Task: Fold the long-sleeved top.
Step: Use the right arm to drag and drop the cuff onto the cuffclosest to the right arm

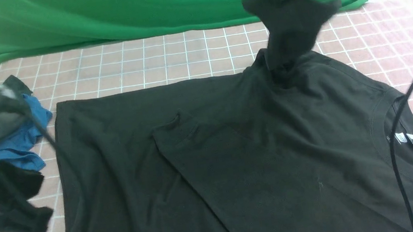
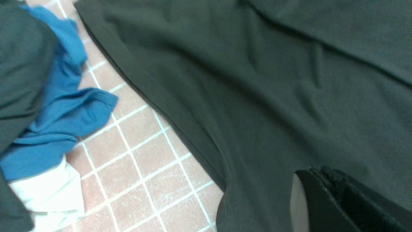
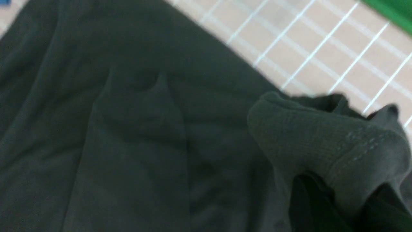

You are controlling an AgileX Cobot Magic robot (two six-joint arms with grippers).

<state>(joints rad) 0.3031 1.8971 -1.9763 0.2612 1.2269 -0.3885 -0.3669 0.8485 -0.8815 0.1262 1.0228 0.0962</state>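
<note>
The long-sleeved top (image 1: 236, 160), black, lies spread, one sleeve pinched by right gripper (image 1: 284, 71); left gripper (image 2: 317, 180) closed.

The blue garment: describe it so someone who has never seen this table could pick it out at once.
Find the big black long-sleeved top spread across the pink tiled surface. Look just beyond its hem, on the robot's left. The blue garment is the only bright blue thing there, crumpled beside a dark grey-green garment and something white.
</note>
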